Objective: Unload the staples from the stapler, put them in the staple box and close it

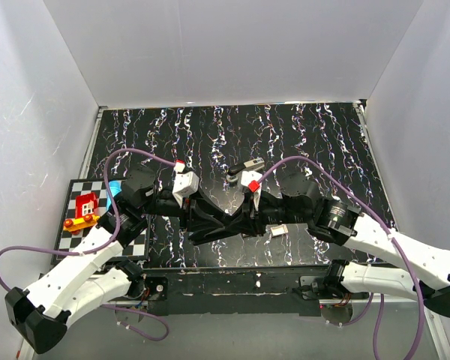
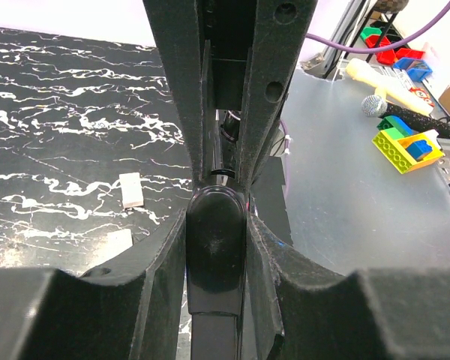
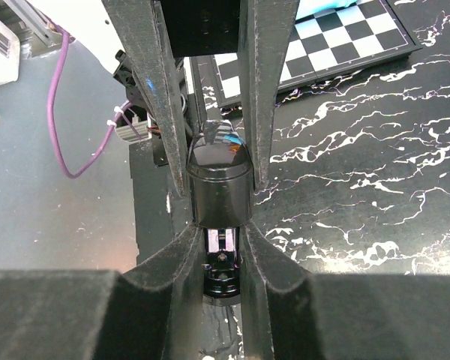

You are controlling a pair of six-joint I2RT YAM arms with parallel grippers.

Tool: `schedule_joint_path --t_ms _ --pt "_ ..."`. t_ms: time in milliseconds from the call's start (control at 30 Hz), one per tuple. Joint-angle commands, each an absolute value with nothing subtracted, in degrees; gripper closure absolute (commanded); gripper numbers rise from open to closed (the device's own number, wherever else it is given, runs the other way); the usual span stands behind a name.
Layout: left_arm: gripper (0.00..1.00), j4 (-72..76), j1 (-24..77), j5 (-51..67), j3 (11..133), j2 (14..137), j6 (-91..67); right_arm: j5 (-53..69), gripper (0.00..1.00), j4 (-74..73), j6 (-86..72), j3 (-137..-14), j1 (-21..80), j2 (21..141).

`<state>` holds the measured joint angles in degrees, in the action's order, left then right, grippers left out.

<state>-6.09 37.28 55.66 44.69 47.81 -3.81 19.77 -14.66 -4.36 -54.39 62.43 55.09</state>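
stapler [image 2: 216, 247], slim and glossy black with a rounded end, is clamped in the left gripper [image 2: 216, 225], jaws narrowed onto it. the right gripper [image 3: 223, 244] pinches its other end the same way. its long axis runs left to right between the two facing grippers, over the near middle of the black marbled mat [image 1: 300, 142]. a pale block [image 1: 279, 230] lies near the right gripper.
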Motion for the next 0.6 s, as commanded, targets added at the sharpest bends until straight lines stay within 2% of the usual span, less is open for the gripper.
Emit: schedule_joint_path --t_ms 0,567 --pt "1.00 2.19 35.68 49.84 46.85 43.16 -3.78 21.97 0.99 -27.69 -6.94 -50.01 62.67 54.41" --pt "1.00 2.11 35.60 45.97 46.41 41.40 -3.17 22.76 0.99 -21.71 -12.30 -43.95 64.69 53.96"
